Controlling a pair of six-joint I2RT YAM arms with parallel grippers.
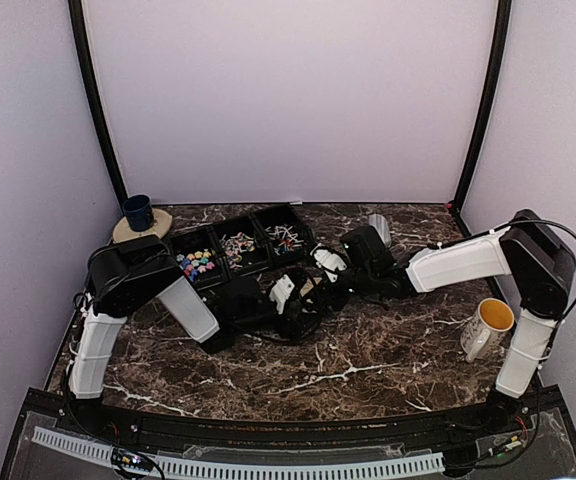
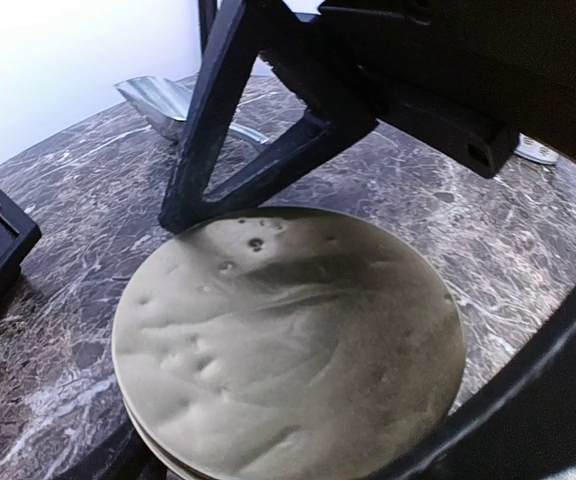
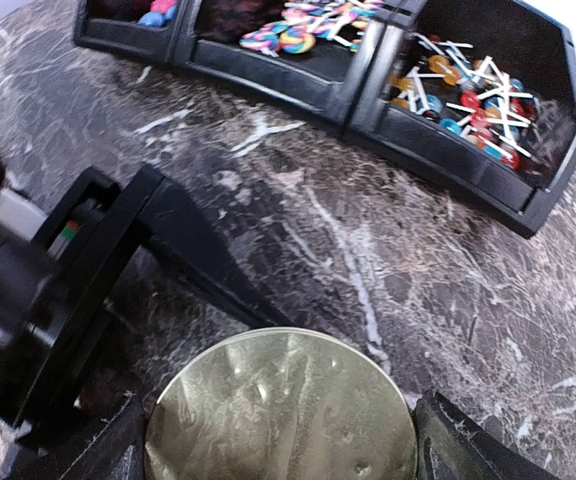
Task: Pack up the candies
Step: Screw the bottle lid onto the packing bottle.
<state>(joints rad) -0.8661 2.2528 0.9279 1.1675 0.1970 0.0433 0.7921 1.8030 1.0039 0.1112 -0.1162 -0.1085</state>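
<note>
The candies lie in a black three-bin tray (image 1: 313,243): bright mixed ones (image 1: 198,263) on the left, swirled lollipops (image 1: 236,245) in the middle, and stick lollipops (image 1: 286,235) on the right, with stick lollipops (image 3: 468,95) also in the right wrist view. A round tan lid (image 3: 280,410) fills the bottom of both wrist views, lid (image 2: 288,350). My right gripper (image 3: 283,455) has a finger against each side of it. My left gripper (image 2: 288,445) flanks the same disc from the opposite side. Both grippers meet mid-table, left gripper (image 1: 286,292), right gripper (image 1: 326,268), hiding the lid from above.
A dark blue cup (image 1: 138,212) stands on a tan coaster at the back left. A white mug with a yellow inside (image 1: 488,325) sits by the right arm's base. A metal scoop (image 1: 379,228) lies behind the right wrist, scoop (image 2: 158,95).
</note>
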